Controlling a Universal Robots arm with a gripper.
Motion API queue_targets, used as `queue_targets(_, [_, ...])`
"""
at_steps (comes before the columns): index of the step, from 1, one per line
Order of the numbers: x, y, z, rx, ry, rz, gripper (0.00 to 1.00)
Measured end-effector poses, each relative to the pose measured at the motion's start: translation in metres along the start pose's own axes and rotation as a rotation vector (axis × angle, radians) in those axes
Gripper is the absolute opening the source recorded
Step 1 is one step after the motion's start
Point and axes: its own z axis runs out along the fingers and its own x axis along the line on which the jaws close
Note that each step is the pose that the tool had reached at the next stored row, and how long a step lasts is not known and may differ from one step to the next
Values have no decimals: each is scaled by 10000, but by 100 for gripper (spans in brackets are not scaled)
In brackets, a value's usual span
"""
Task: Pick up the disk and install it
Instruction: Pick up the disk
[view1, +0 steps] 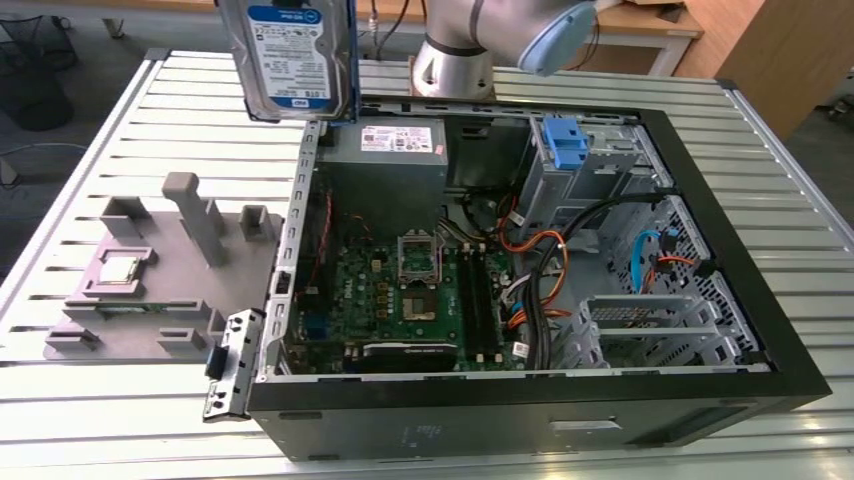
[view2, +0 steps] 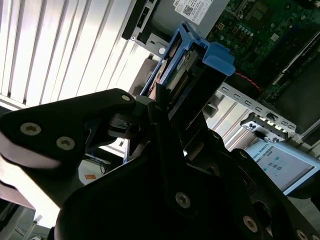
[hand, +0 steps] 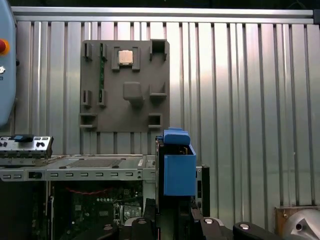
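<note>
My gripper (view2: 157, 102) is clamped on the disk (view1: 287, 60), upright above the open computer case (view1: 765, 290). Any tilt could snag its blue carrier on the case wall.

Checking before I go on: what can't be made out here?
Exterior view: the disk is cut off at its top by the upper edge.
Second wrist view: the gripper hides most of the disk with its body.
First wrist view: the disk is end-on, its label hidden.
</note>
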Motion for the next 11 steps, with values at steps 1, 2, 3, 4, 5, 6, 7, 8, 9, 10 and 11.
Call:
queue_targets(1, [-1, -39, -1, 0, 0, -1, 35])
queue_targets(2, [-2, -77, -2, -1, 0, 0, 35])
queue_targets(3, [-3, -117, -3, -1, 0, 0, 35])
queue_targets(4, [-4, -157, -4, -2, 1, -1, 35])
queue_targets(5, [-5, -200, -5, -2, 1, -1, 35])
queue_targets(6, [-6, -240, -6, -1, 1, 0, 35])
queue_targets(7, [-6, -281, -7, -2, 1, 0, 35])
queue_targets(8, [-7, -321, -8, -1, 0, -1, 35])
queue_targets(9, [-8, -362, -9, -2, 1, 0, 35])
queue_targets(10, [-9, -401, -10, -2, 0, -1, 35])
queue_targets(11, [-10, -441, -11, -3, 1, -1, 35])
